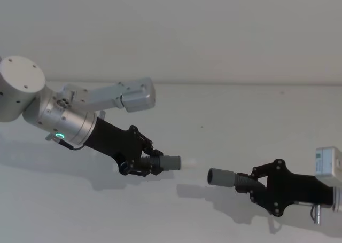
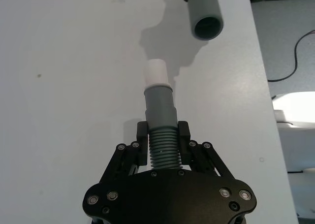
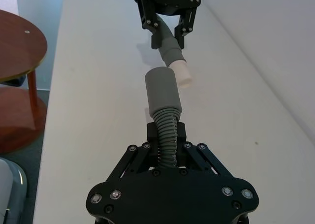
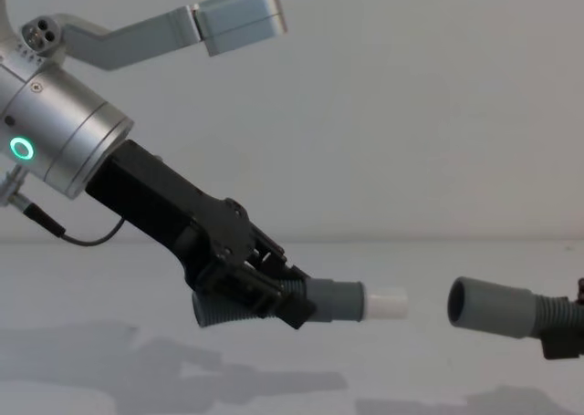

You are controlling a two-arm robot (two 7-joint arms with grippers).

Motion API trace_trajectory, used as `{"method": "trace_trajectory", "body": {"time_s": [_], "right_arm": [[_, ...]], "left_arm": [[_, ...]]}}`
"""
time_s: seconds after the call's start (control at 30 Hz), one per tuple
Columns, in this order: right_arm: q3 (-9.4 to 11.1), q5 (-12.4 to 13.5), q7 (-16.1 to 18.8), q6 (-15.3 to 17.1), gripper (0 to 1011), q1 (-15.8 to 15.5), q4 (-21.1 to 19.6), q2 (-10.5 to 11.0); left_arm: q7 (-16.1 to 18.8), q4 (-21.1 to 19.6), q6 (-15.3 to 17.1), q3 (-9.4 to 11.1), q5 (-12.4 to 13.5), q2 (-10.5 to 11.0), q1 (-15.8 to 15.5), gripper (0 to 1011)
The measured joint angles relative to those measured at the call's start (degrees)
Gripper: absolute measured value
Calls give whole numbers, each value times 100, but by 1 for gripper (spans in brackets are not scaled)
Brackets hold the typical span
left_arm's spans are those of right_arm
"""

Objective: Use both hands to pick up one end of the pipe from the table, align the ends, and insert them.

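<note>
Clenching pipe pieces, left pincer and right pincer are holding white tip and open mouth apart, chest view cropping the right

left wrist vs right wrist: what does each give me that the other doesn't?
Left wrist alone: the view into the open mouth, the left gripper close up, shut on the tipped hose, and a black cable past the table edge. Right wrist alone: the right gripper close up, shut on the open hose, its cuff from behind, and a brown side table. Both: the white tip, the white table, and the ends apart and off-axis, not inserted.
</note>
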Motion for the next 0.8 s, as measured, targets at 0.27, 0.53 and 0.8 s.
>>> {"method": "trace_trajectory", "body": {"time_s": [0.27, 0.53, 0.8], "right_arm": [[-34, -211, -290, 4, 164, -41, -68, -35], [-91, -372, -508, 73, 164, -45, -84, -63], [-147, -423, -604, 167, 166, -25, -79, -65]], "left_arm": [[-61, -20, -4, 79, -31, 19, -21, 338], [-74, -85, 9, 121, -54, 73, -30, 338], [-75, -143, 23, 146, -97, 140, -51, 338]]}}
